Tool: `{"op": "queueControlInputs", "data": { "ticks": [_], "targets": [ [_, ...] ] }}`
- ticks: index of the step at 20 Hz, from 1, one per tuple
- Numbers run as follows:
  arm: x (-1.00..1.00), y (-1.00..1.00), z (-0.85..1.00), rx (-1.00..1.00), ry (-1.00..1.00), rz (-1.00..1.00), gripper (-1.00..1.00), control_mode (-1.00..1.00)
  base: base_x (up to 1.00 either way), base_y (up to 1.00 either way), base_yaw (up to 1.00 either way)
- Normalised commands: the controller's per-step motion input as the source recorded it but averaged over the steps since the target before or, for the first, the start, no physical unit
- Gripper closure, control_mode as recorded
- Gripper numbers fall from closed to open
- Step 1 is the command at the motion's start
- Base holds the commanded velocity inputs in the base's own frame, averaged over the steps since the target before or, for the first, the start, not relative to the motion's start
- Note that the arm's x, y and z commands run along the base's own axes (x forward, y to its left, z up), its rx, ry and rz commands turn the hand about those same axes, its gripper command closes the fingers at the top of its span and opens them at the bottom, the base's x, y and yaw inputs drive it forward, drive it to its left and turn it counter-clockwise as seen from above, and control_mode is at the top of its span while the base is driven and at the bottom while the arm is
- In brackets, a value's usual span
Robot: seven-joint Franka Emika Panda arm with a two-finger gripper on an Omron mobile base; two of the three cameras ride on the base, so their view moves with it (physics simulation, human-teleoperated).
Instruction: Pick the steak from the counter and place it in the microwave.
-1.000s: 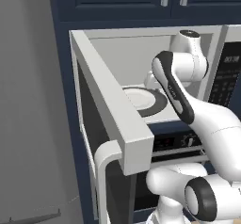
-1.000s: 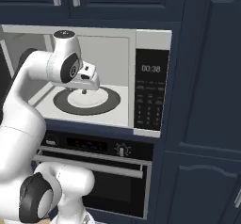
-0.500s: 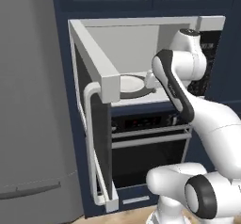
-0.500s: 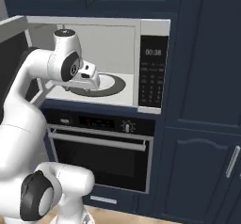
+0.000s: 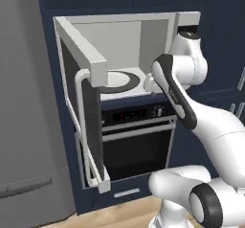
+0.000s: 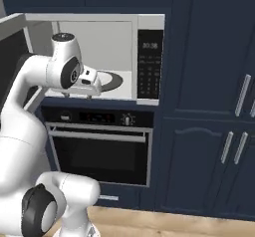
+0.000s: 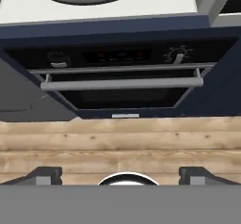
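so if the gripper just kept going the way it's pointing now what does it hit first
The gripper, jaws open and empty, points down past the oven front. Straight on, the first thing it would meet looks like the wooden floor, with nothing between as far as the hand view shows; depth is hard to judge.

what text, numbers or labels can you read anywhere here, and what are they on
Only the microwave clock can be read for certain.
White-silver built-in microwave, black control panel: a pale clock readout at the top, reading 00:38; rows of button markings below it, too small.
Black oven with knobs: a small display with red and blue marks between the knobs, not readable.
No brand names or signs elsewhere.
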Motion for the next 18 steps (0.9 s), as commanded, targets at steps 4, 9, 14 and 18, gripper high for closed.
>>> {"op": "queueControlInputs", "data": {
  "ticks": [4, 9, 14, 18],
  "targets": [
    [0.0, 0.0, 0.0, 0.0, 0.0, 0.0, -1.0, 1.0, 0.09, 0.05, -0.88],
    [0.0, 0.0, 0.0, 0.0, 0.0, 0.0, -1.0, 1.0, 0.0, 0.03, -0.94],
    [0.0, 0.0, 0.0, 0.0, 0.0, 0.0, -1.0, 1.0, 0.0, 0.08, -0.96],
    [0.0, 0.0, 0.0, 0.0, 0.0, 0.0, -1.0, 1.0, 0.08, 0.04, -0.94]
  ]
}}
